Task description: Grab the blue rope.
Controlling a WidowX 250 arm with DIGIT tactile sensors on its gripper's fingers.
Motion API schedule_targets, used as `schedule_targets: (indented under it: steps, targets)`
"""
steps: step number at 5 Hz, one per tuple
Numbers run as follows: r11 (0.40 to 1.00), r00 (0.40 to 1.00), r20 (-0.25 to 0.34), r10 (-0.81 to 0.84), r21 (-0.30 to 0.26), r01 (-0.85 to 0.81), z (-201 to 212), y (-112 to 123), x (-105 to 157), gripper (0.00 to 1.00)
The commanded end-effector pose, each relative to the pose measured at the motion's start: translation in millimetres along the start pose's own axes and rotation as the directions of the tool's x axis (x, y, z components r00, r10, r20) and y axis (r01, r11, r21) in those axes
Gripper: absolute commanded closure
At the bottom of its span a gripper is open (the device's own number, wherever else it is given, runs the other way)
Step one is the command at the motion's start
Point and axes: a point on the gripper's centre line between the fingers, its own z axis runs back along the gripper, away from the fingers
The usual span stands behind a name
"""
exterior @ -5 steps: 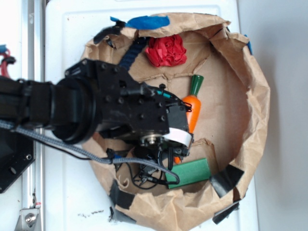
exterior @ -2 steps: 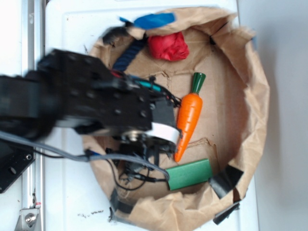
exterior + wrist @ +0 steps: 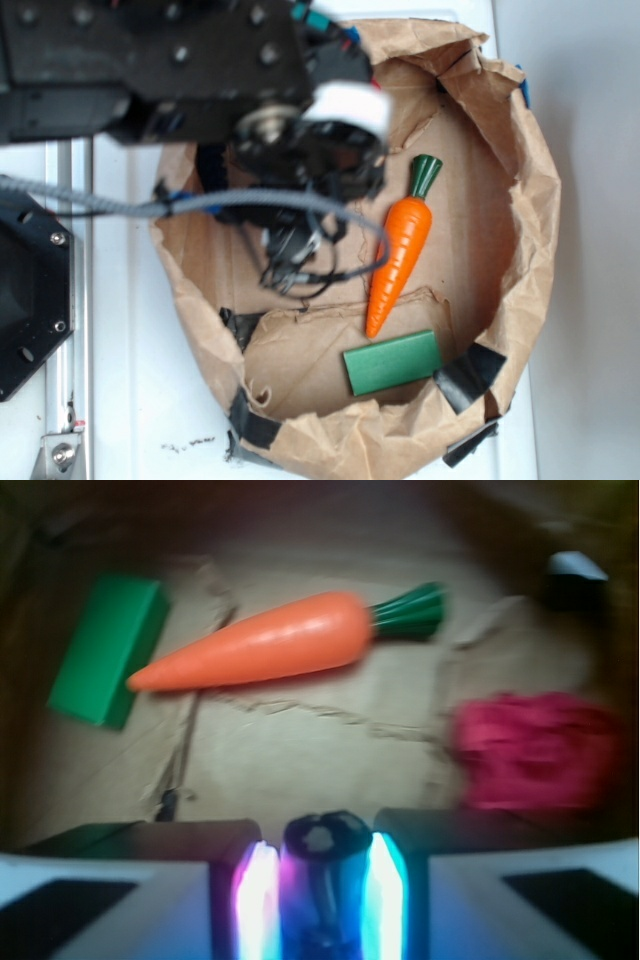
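Note:
In the wrist view the end of the blue rope (image 3: 325, 885), dark navy and twisted, stands upright between the two pads of my gripper (image 3: 325, 855). The pads press against it on both sides, so the gripper is shut on it. In the exterior view my black arm (image 3: 200, 70) covers the top left of the paper-lined basin, and the fingers and most of the rope are hidden under it.
An orange carrot (image 3: 400, 245) (image 3: 270, 640) lies in the middle of the brown paper basin (image 3: 535, 200). A green block (image 3: 392, 362) (image 3: 105, 650) lies near its front edge. A red crumpled cloth (image 3: 535, 750) sits to the right of the gripper. Grey and black cables (image 3: 300, 250) hang below the arm.
The arm has swung from the basin's middle to its top left, now covering the red cloth and the rope's place. The carrot and green block are now fully uncovered.

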Motion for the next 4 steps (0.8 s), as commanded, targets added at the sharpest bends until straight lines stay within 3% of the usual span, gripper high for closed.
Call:
schedule_targets:
  steps: [1,2,3,4]
  targets:
    - [0.990,0.996,-0.014,0.085,0.117,-0.083,36.3,-14.9,6.2,1.00]
    - [0.993,0.999,-0.003,0.050,0.109,-0.050,37.0,-31.5,4.7,1.00]
    - [0.990,0.999,0.027,0.044,0.136,-0.047,36.7,-38.2,5.8,1.00]
    - [0.989,0.999,0.017,0.038,0.140,-0.040,33.4,-36.8,6.9,1.00]
